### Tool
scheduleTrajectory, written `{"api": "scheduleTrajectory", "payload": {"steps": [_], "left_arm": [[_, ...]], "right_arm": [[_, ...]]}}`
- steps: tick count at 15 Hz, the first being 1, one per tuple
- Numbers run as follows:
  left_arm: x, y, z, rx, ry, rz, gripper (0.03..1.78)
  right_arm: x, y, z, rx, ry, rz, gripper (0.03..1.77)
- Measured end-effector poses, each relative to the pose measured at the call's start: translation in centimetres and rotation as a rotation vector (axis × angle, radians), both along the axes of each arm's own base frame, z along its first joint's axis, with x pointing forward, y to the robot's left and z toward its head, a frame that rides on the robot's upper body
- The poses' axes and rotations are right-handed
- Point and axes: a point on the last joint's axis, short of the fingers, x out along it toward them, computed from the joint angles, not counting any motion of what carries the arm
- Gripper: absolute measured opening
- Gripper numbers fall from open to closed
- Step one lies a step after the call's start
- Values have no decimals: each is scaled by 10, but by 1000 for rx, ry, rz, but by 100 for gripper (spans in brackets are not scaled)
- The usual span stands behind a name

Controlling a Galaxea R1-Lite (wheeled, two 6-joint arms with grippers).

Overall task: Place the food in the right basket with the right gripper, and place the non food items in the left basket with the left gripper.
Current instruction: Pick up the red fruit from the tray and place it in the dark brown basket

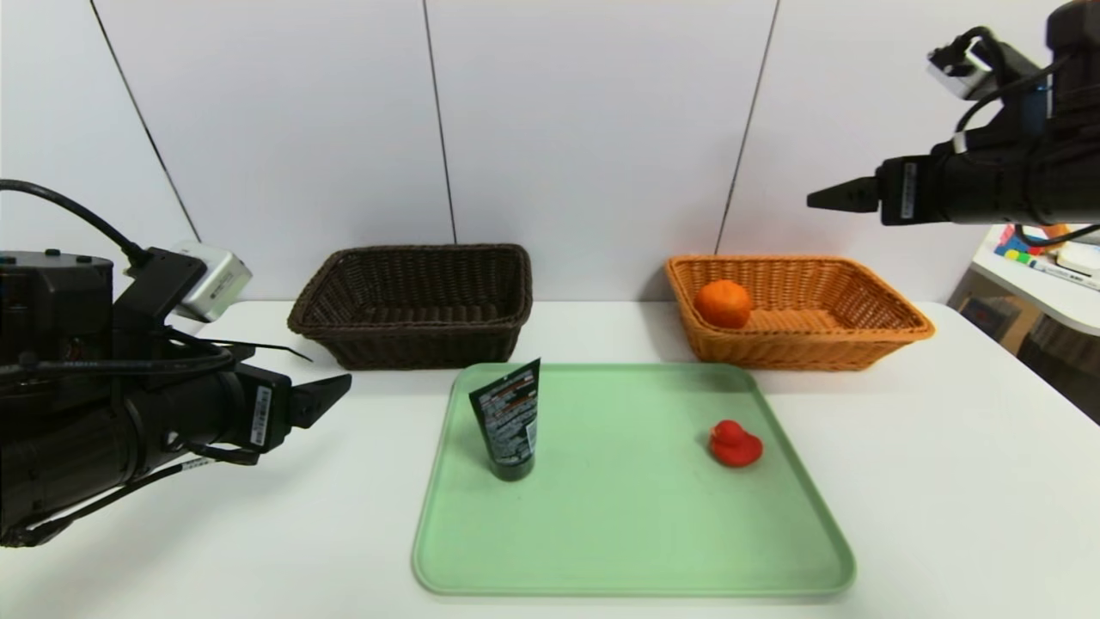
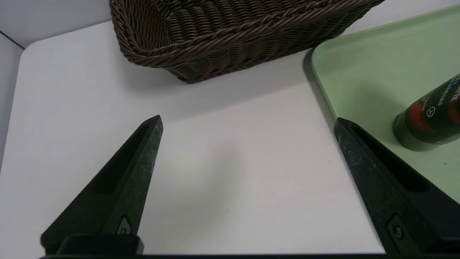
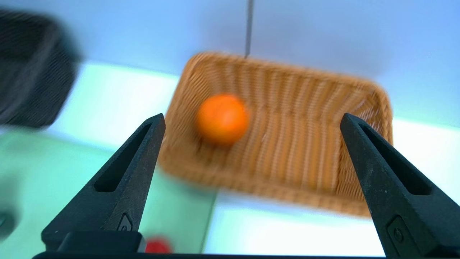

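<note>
1. Where the white desk [image 1: 945,481] spreads beneath everything, it carries a tray and two baskets, with a wall of pale panels behind it.
2. Next in size, the green tray [image 1: 627,533] lies flat at the middle of the desk, just in front of both baskets.
3. Behind the tray on the robot's left stands the dark brown basket [image 1: 412,303], with nothing visible inside it.
4. Behind the tray on the robot's right stands the orange wicker basket [image 1: 803,314], and an orange [image 1: 723,303] rests inside it toward its left end.
5. At the left, the left end effector [image 1: 331,397] hangs low over bare desk, beside the tray's left edge and in front of the brown basket; its left wrist view shows its fingers [image 2: 129,172] spread wide with nothing between them.
6. High at the right, the right end effector [image 1: 838,196] hangs above the orange basket, well clear of it; its wrist view shows its fingers [image 3: 125,180] wide apart and holding nothing, with the orange below.
7. On the tray's left part a dark tube [image 1: 509,419] stands upright on its cap.
8. Smallest, a red toy duck [image 1: 735,444] sits on the tray's right part, well apart from the tube.
</note>
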Motion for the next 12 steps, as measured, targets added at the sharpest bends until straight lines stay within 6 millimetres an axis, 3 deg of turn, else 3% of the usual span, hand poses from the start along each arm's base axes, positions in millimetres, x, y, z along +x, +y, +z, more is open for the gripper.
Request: {"api": "scheduleTrajectory", "payload": {"steps": [2,6,12], "left_arm": [[1,-1,4,-19,-32,-11,169],[0,-3,2,-18,-20,-14,169],[4,-6,-3,-13,9,-14,169]], "right_arm": [[-39,-1,1,5,103,43,169],[-89,0,-29,-9,208,92,169],[-126,16,-101,-19,189,217,169]]}}
